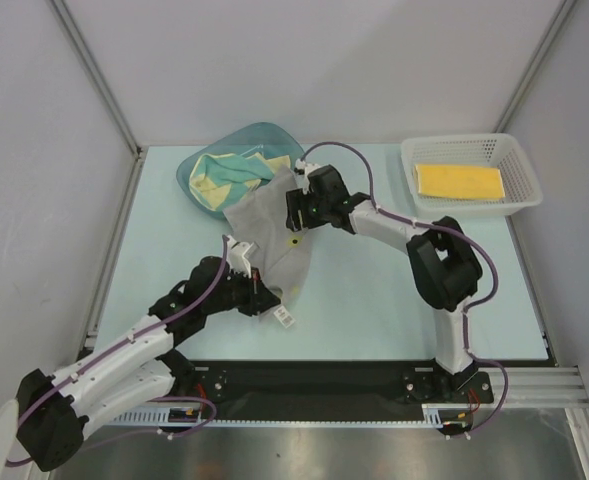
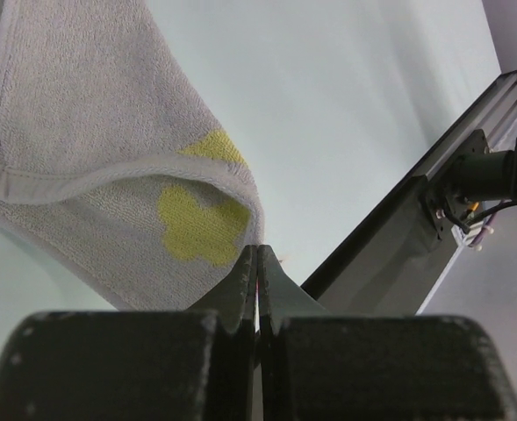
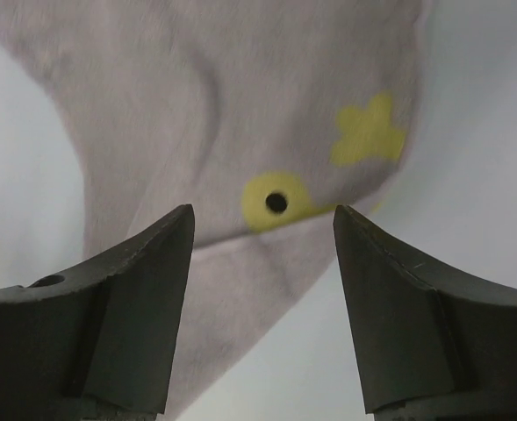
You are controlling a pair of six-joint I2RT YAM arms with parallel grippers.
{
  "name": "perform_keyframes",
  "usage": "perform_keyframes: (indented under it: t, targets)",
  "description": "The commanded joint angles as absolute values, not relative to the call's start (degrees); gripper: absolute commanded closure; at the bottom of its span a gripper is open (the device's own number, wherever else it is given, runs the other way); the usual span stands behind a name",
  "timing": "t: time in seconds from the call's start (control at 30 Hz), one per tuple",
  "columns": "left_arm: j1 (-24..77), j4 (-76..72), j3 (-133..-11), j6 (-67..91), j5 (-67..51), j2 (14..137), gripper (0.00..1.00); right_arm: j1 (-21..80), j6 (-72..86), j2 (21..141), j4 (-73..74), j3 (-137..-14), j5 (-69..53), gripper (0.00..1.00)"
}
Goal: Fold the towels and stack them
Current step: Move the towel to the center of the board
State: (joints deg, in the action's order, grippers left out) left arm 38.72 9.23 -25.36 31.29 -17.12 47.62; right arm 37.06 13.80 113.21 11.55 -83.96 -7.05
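A grey towel with yellow shapes stretches from the teal tub down toward the table's front, its white tag at the near corner. My left gripper is shut on that near corner; in the left wrist view the towel runs right down to the closed fingertips. Over the towel's far part hangs my right gripper, open. In its wrist view the fingers straddle a towel edge bearing a yellow ring, with nothing pinched. Cream-and-teal towels lie crumpled in the tub. A folded yellow towel lies in the basket.
The teal plastic tub sits at the back left of the table. The white mesh basket stands at the back right. A black rail carrying the arm bases runs along the table's near edge.
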Motion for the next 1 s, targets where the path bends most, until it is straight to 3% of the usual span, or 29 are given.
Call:
perform_keyframes:
  t: [0.0, 0.27, 0.53, 0.73, 0.77, 0.8, 0.93, 0.97]
  targets:
    - [39.3, 6.9, -25.0, 33.9, -16.2, 45.4, 1.0, 33.2, 13.4, 117.4, 2.4, -90.3, -6.4, 0.31]
    - [39.5, 8.3, -25.7, 34.4, -16.2, 44.6, 1.0, 26.2, 11.5, 130.7, 1.6, -101.9, -21.9, 0.28]
    - [39.5, 9.6, -29.0, 33.6, -16.2, 46.3, 1.0, 22.9, 12.2, 138.5, -0.3, -111.1, -38.5, 0.41]
    - [39.5, 10.4, -31.5, 32.3, -16.9, 49.2, 1.0, 23.8, 12.3, 140.5, -0.3, -111.4, -40.5, 0.47]
    - [39.5, 10.6, -31.7, 32.2, -17.1, 49.6, 1.0, 23.8, 12.6, 140.5, -0.2, -110.4, -40.7, 0.5]
    - [39.6, 10.6, -32.3, 32.2, -17.1, 49.7, 1.0, 23.6, 12.7, 140.2, -0.3, -110.0, -40.2, 0.62]
    - [39.6, 18.2, -38.1, 29.0, -11.4, 50.4, 1.0, 22.5, 14.2, 134.2, 8.0, -109.7, -38.0, 0.99]
    - [39.6, 24.5, -40.2, 28.3, -8.6, 50.9, 0.99, 22.2, 14.8, 131.8, 10.2, -109.5, -36.8, 1.0]
